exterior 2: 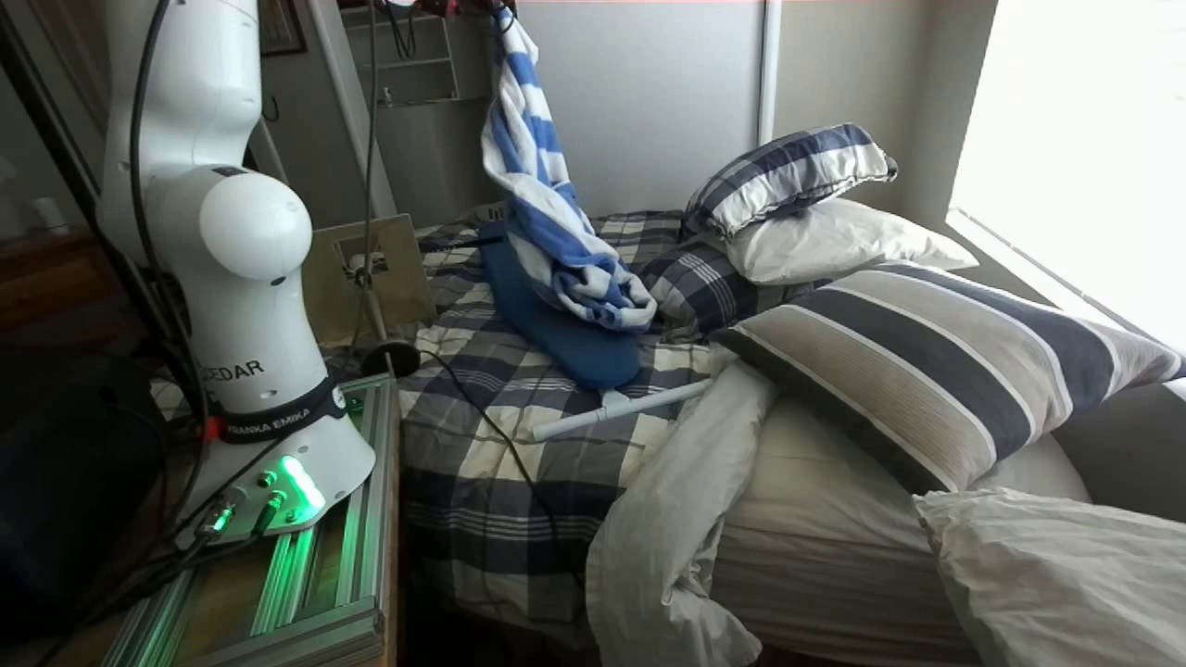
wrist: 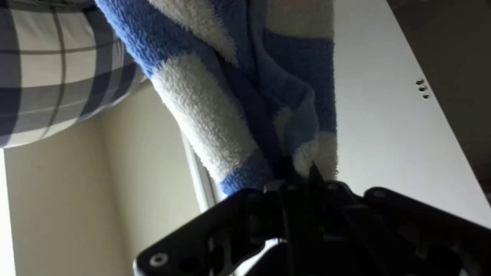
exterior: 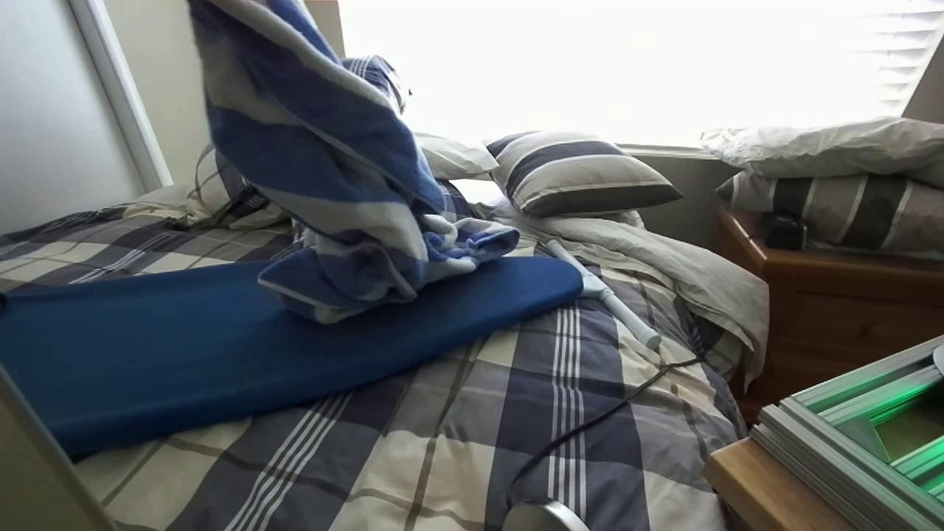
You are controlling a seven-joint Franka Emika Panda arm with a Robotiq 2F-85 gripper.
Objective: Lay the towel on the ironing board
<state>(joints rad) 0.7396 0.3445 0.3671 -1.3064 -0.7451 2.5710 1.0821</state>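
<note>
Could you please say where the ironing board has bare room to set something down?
In an exterior view, the ironing board has a broad bare patch left of the towel, bordered in front by the plaid bedspread. A smaller one lies at the rounded tip, between towel and pale bar. The towel's bunched lower end crowds the stretch between.

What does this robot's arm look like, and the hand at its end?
The arm is white, smooth and rounded, with dark lettering ending in "EDAR" and a black band reading "FRANKA EMIKA" near its base. A green light glows there, and a dark cable runs along the arm. The gripper is black and angular, with round fastenings.
</note>
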